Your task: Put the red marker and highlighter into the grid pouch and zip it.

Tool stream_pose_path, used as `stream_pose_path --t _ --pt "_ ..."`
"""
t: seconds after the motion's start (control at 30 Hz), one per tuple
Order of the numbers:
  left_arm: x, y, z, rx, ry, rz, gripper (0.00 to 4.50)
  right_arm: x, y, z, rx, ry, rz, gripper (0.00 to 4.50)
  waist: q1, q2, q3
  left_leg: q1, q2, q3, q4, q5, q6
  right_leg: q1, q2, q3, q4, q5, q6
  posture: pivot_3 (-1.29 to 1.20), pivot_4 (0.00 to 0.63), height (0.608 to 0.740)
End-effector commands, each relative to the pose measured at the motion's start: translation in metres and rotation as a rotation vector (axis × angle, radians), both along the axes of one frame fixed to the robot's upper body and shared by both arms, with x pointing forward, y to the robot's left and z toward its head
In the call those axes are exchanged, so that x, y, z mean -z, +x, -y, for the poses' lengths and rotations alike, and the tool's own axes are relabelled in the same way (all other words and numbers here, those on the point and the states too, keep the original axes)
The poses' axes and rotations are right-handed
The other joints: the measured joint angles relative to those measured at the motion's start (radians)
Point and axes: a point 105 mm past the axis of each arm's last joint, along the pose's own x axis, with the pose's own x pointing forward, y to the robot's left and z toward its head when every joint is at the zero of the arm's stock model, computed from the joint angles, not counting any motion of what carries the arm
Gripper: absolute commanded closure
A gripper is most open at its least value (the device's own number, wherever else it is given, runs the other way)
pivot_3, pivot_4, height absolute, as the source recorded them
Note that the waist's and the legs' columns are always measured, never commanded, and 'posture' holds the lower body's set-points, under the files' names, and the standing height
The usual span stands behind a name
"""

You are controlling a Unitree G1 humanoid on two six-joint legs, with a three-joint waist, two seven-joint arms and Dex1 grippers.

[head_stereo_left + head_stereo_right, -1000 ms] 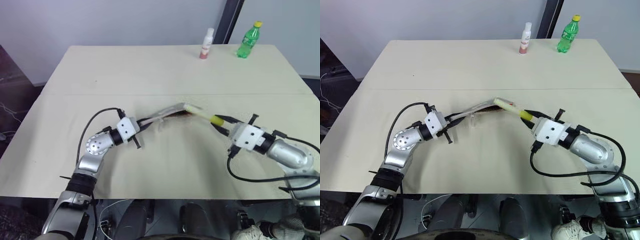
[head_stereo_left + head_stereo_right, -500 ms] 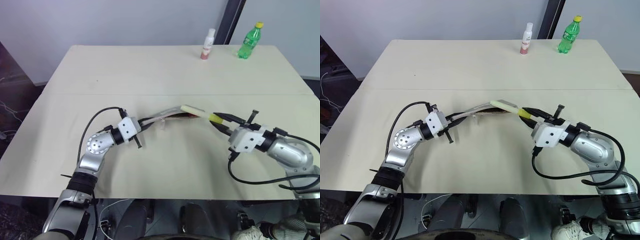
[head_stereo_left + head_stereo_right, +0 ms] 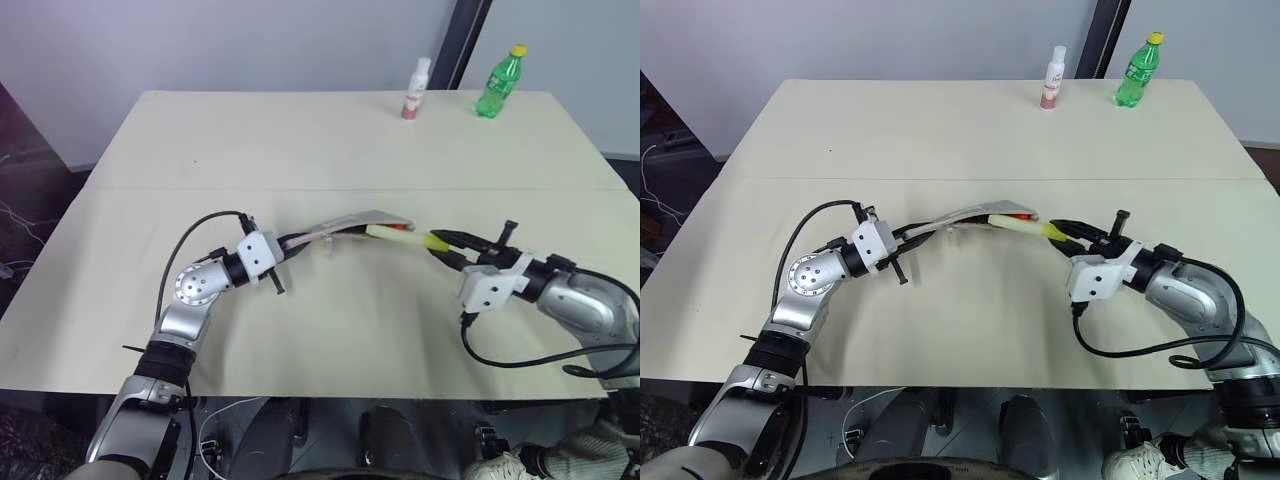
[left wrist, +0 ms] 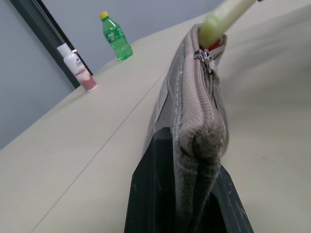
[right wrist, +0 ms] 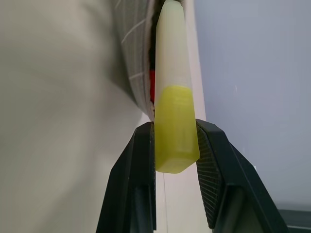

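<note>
Right wrist view: the right claw clamps the highlighter by its bright yellow cap end, the pale tip at the open mouth of the grid pouch, beside the red marker already inside. The highlighter looks light, rigid and smooth, so a squeeze across the cap suits it. The left claw is closed on the pouch's far end, lifting it off the tabletop; the soft fabric sags, so the mouth probably needs steadying.
</note>
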Motion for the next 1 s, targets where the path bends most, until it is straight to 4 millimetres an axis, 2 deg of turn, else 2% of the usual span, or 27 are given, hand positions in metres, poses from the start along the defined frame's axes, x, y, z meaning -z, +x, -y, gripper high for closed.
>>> stream_pose_path --t 0.03,0.2,0.33,0.43,0.73,1.0 --pt "-0.012 -0.005 0.009 0.054 0.01 0.056 4.5 -0.016 0.007 -0.013 -0.027 0.004 0.081 3.9 -0.001 0.0 0.0 0.0 0.0 0.0 0.0 0.0 0.0 0.0 0.0 0.0 0.0 0.0 0.0 0.0 0.15 0.74" --pt "-0.008 -0.01 0.017 0.12 0.058 0.046 4.5 -0.018 0.018 -0.04 -0.073 -0.035 0.112 3.9 -0.002 0.0 0.0 0.0 0.0 0.0 0.0 0.0 0.0 0.0 0.0 0.0 0.001 0.0 0.0 0.0 0.15 0.74" --pt "-0.01 -0.009 0.022 0.139 0.059 0.042 4.5 -0.007 0.02 -0.057 -0.128 -0.076 0.095 3.9 0.002 0.0 0.0 0.0 0.0 0.0 0.0 0.0 0.0 -0.001 0.0 0.0 0.001 0.0 0.0 0.0 0.15 0.74" --pt "-0.013 -0.006 0.023 0.141 0.059 0.05 4.5 -0.002 0.022 -0.062 -0.162 -0.133 0.091 3.9 0.001 0.0 0.0 0.0 0.0 0.0 0.001 0.0 0.0 -0.001 0.0 0.0 0.001 0.0 0.0 0.0 0.15 0.74" --pt "-0.015 -0.008 0.017 0.142 0.072 0.058 4.5 -0.014 0.027 -0.063 -0.186 -0.174 0.126 3.9 -0.001 0.0 0.0 0.0 0.0 0.0 0.0 0.0 0.0 -0.001 0.001 0.0 0.001 0.0 0.0 0.0 0.15 0.74" --pt "-0.018 -0.006 0.015 0.147 0.077 0.062 4.5 -0.009 0.036 -0.08 -0.181 -0.186 0.102 3.9 -0.002 0.0 0.0 0.0 0.0 0.0 0.001 0.0 0.0 -0.001 0.001 0.0 0.002 0.0 0.0 0.0 0.15 0.74"
